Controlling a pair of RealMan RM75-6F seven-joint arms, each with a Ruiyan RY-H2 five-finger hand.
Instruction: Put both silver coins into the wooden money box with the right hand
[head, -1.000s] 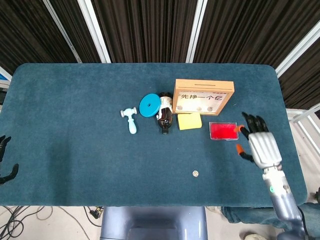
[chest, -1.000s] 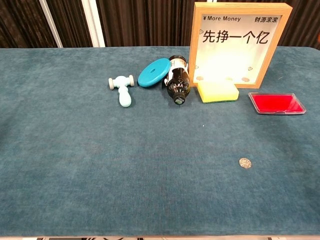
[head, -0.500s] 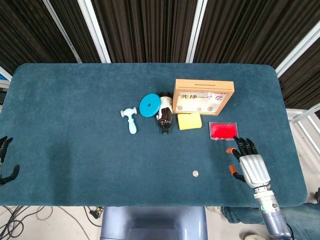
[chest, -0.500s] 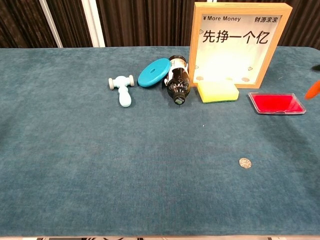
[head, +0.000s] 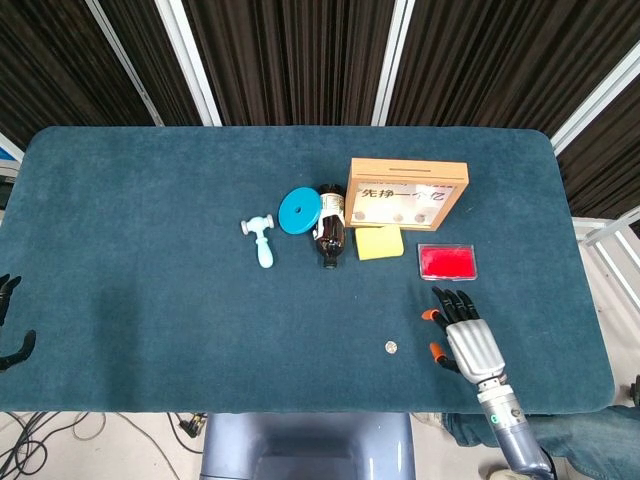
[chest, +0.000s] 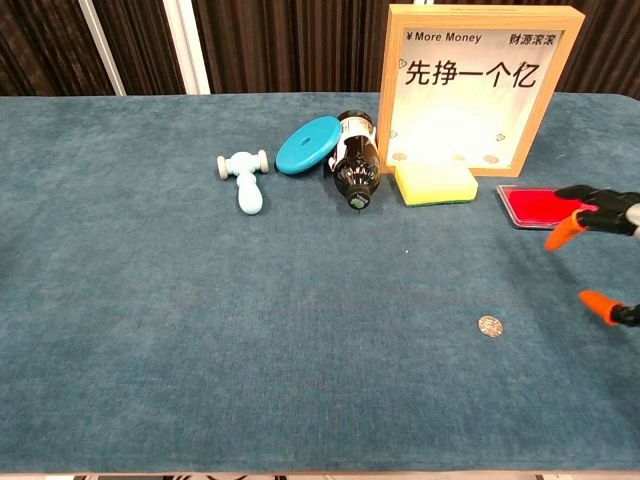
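Observation:
One silver coin lies flat on the blue cloth near the front edge. The wooden money box stands upright at the back, with several coins visible behind its clear front. My right hand hovers just right of the coin with its fingers spread and nothing in it. My left hand shows only at the far left edge, off the table, fingers apart and holding nothing. I see no second loose coin.
A red tray lies behind my right hand. A yellow sponge lies in front of the box; a brown bottle on its side, a blue disc and a light blue toy hammer lie left of the box.
My right hand has moved left and toward the front edge, from beside the red tray to just right of the coin. It now shows in the chest view. Nothing else moved.

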